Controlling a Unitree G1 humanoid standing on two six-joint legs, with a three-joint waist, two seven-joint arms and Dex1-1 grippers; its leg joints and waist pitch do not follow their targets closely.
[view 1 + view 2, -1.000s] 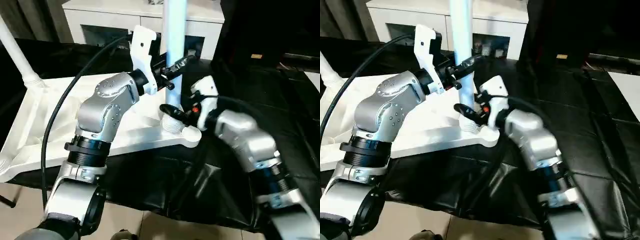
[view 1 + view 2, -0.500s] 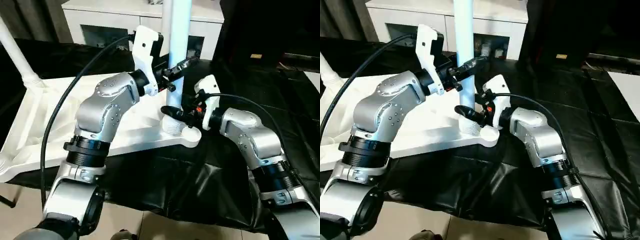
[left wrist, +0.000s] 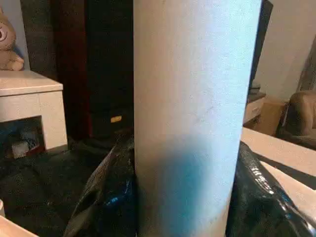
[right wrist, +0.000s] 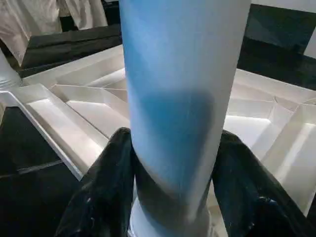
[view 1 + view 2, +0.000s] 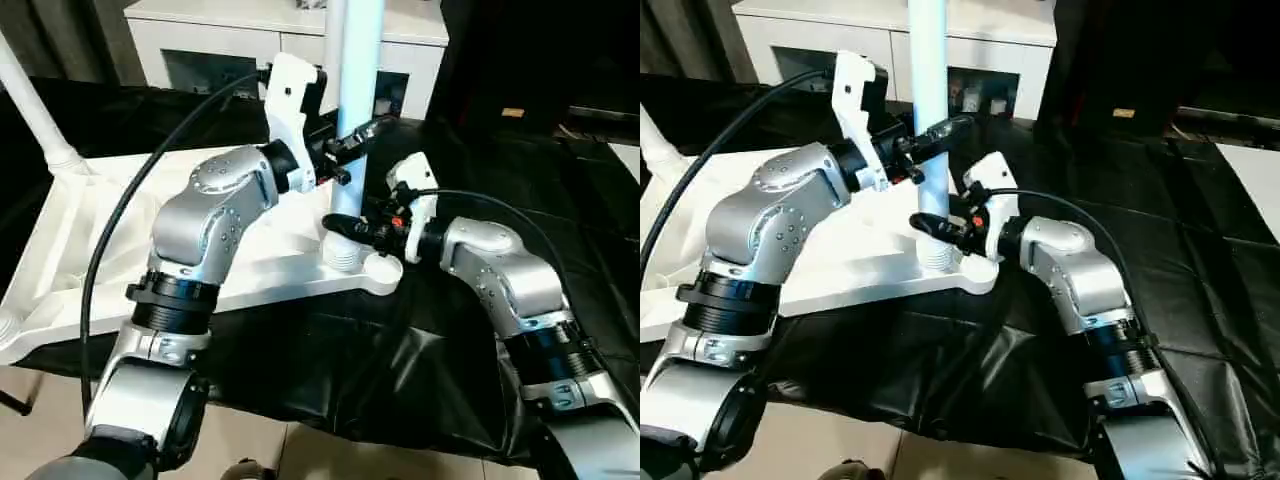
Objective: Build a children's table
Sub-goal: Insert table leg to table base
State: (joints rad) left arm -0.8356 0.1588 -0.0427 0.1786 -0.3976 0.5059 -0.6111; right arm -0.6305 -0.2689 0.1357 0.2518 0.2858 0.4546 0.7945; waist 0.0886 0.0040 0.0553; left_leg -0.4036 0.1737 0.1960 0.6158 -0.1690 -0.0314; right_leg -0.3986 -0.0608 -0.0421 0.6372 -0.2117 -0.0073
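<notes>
The tabletop (image 5: 90, 250) is laid underside up on the black-draped work table (image 5: 560, 190), with its ribs exposed. A leg (image 5: 352, 110) is stood upright in the near corner socket (image 5: 345, 255). The leg is clamped higher up by the left gripper (image 5: 350, 140), whose fingers (image 3: 106, 197) are pressed against both of its sides. Just above the socket, the same leg is clasped by the right gripper (image 5: 350, 228), a finger (image 4: 103, 192) lying against each side. A second leg (image 5: 35, 110) is seen standing in the far left corner. A white cabinet (image 5: 230, 45) is seen behind.
</notes>
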